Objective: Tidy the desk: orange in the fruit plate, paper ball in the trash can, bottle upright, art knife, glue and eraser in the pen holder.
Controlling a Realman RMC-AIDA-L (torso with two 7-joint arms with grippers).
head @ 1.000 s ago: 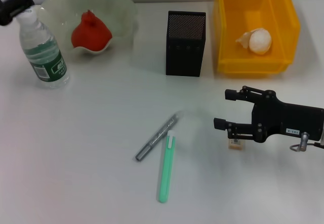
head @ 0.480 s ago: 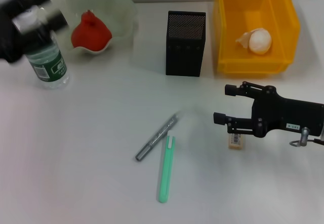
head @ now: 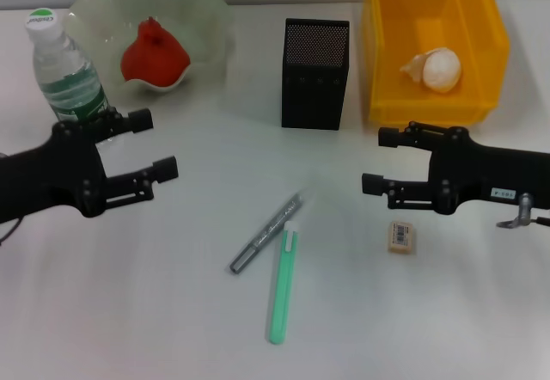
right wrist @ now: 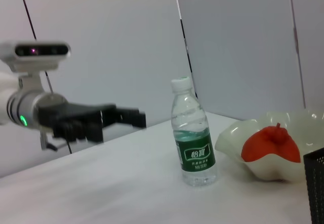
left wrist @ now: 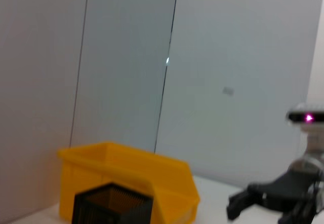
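Note:
The eraser [head: 400, 235] lies flat on the table, just in front of my open right gripper [head: 378, 161], which holds nothing. My left gripper [head: 155, 144] hovers open and empty in front of the upright bottle [head: 67, 75] [right wrist: 195, 138]. The orange [head: 155, 53] [right wrist: 268, 145] sits in the fruit plate [head: 210, 10] [right wrist: 235, 140]. The paper ball [head: 440, 69] rests in the trash can [head: 494, 49] [left wrist: 126, 176]. A grey art knife [head: 266, 234] and a green glue stick [head: 282, 285] lie side by side in front of the pen holder [head: 315, 72] [left wrist: 111, 206].
The pen holder stands between the fruit plate and the trash can at the back. The left wrist view shows the right gripper [left wrist: 248, 203] far off, and the right wrist view shows the left gripper [right wrist: 131, 117] beside the bottle.
My left arm has left the bottle and swung forward toward the table's middle, gripper open. My right gripper has drawn back from the eraser, which now lies free.

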